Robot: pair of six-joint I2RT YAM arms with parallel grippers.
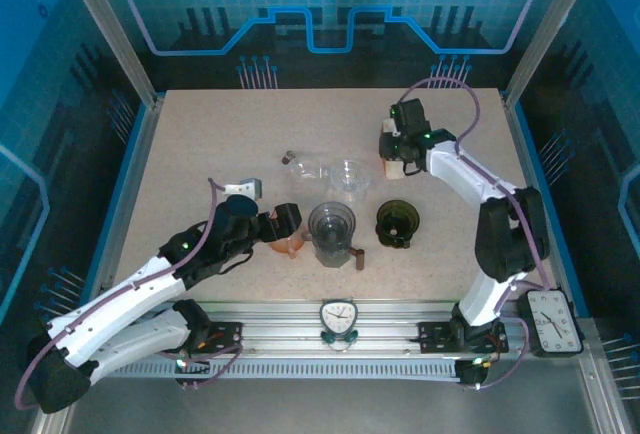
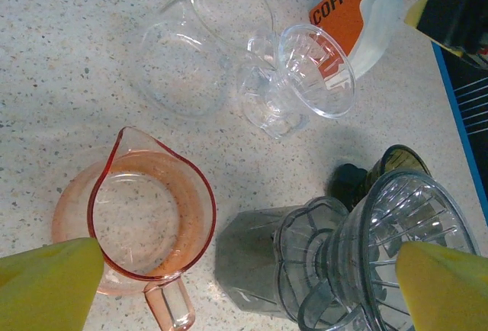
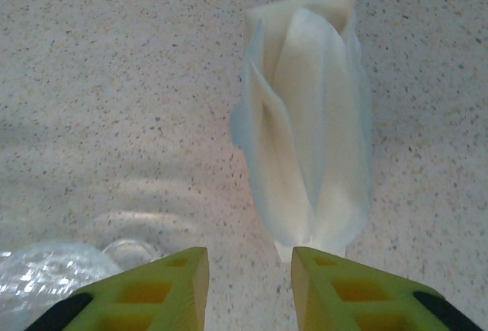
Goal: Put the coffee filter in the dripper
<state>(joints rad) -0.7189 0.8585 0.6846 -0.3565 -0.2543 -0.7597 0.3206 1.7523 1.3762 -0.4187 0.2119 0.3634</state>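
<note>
Just one pack of coffee filters [image 3: 309, 125], one pink pitcher [image 2: 149, 220]

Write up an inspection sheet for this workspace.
Surface: speckled table, no spills seen.
Job's things: coffee filters standing in their open packet; clear dripper atop grey server, no filter inside.
Clutter: pink jug, glass carafe, ribbed cup, dark cup.
Grippers: left gripper open above jug and dripper; right gripper closing at the packet's narrow end.
Cables: purple cable loops above the right arm, touching no items.
Surroundings: blue panels; clock at the near right corner.
</note>
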